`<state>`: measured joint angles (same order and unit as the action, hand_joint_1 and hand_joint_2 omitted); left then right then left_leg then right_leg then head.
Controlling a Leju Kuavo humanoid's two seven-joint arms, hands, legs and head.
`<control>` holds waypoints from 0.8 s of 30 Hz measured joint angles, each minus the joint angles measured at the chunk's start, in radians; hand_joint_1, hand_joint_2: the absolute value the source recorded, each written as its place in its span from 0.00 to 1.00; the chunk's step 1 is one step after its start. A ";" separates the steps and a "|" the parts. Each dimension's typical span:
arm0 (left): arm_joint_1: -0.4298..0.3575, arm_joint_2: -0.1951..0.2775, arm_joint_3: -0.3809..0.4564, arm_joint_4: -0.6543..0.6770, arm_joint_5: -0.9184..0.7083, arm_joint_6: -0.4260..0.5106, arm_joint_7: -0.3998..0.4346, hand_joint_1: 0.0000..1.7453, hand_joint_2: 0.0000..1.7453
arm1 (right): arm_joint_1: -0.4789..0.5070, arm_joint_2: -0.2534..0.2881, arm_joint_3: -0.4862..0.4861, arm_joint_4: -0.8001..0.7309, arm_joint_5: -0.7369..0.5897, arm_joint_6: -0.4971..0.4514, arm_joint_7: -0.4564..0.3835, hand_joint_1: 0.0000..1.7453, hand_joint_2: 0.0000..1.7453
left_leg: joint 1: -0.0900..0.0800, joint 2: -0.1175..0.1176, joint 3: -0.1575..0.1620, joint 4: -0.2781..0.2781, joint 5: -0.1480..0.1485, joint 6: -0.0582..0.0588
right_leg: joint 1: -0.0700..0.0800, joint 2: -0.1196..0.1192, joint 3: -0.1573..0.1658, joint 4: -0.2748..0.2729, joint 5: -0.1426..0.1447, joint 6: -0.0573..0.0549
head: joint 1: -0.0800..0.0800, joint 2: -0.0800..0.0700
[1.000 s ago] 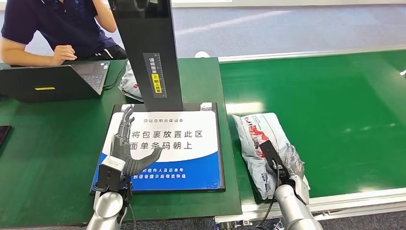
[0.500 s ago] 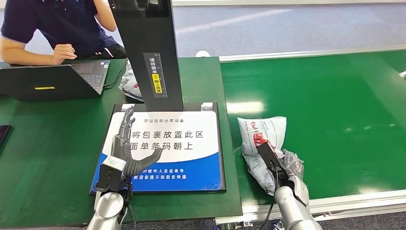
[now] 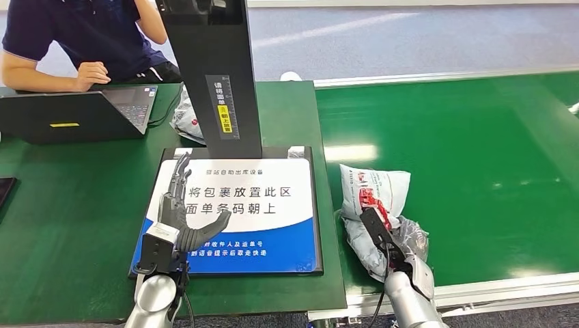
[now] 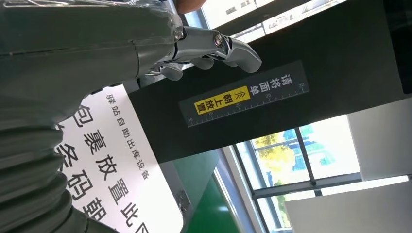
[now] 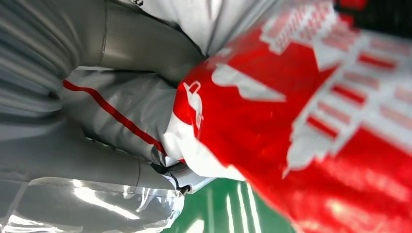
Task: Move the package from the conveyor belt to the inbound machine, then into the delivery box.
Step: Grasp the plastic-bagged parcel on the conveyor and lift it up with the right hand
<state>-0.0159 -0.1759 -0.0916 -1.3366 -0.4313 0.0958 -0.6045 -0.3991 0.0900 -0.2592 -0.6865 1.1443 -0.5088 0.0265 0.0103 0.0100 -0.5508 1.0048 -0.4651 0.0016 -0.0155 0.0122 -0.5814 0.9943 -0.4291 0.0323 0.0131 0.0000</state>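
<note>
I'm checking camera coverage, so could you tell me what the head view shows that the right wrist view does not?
Head view alone: the left hand open over the white and blue sign, the black post, a laptop and a seated person. Right wrist view alone: the red print close up, blurred. Both: the right hand gripping the package on the green belt.

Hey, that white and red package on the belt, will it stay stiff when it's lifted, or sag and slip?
Probably floppy: the package is a crumpled plastic mailer, bunching up where the right robot hand grips it. Its film looks glossy in the right wrist view, so it may slip in a loose hold. It looks soft and flat, so it's unlikely to roll.
</note>
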 joint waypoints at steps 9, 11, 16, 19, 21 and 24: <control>0.030 0.000 0.001 -0.001 0.001 0.008 0.000 0.00 1.00 | 0.216 0.027 0.078 -0.484 0.088 -0.005 0.013 1.00 1.00 | -0.001 -0.003 -0.014 0.000 0.001 0.001 | -0.001 -0.004 -0.013 0.001 0.001 0.000 | 0.000 0.000; 0.032 0.000 0.002 -0.003 0.001 0.008 -0.002 0.00 1.00 | 0.253 0.031 0.117 -0.601 0.110 -0.012 0.012 1.00 1.00 | -0.001 -0.002 -0.015 0.000 0.001 0.000 | -0.001 -0.003 -0.015 0.002 0.001 0.000 | 0.000 0.000; 0.034 -0.001 0.004 -0.012 -0.003 0.008 -0.006 0.00 1.00 | 0.296 0.033 0.206 -0.797 0.149 -0.062 0.014 1.00 1.00 | -0.001 -0.002 -0.016 0.000 0.001 0.000 | 0.000 -0.003 -0.017 0.002 0.000 -0.001 | 0.000 0.000; 0.035 -0.005 0.005 -0.021 -0.009 0.008 -0.006 0.00 1.00 | 0.304 0.033 0.248 -0.867 0.152 -0.084 0.015 1.00 1.00 | -0.001 -0.001 -0.016 0.000 0.001 0.000 | -0.001 -0.003 -0.017 0.003 0.000 -0.001 | 0.000 0.000; 0.036 -0.007 0.007 -0.026 -0.010 0.008 -0.006 0.00 1.00 | 0.306 0.031 0.266 -0.894 0.148 -0.100 0.015 1.00 1.00 | -0.001 -0.001 -0.016 0.000 0.001 0.000 | -0.001 -0.003 -0.017 0.003 0.000 -0.001 | 0.000 0.000; 0.040 -0.008 0.008 -0.035 -0.010 0.008 -0.006 0.00 1.00 | 0.308 0.026 0.290 -0.922 0.128 -0.130 0.003 1.00 1.00 | -0.001 -0.001 -0.016 0.000 0.001 0.000 | -0.001 -0.003 -0.017 0.003 0.000 -0.001 | 0.000 0.000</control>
<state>0.0242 -0.1839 -0.0836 -1.3712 -0.4414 0.1038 -0.6107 -0.0907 0.1161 0.0306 -1.6085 1.2718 -0.6389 0.0298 0.0095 0.0087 -0.5667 1.0047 -0.4641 0.0016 -0.0163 0.0090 -0.5980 0.9969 -0.4290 0.0312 0.0132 0.0000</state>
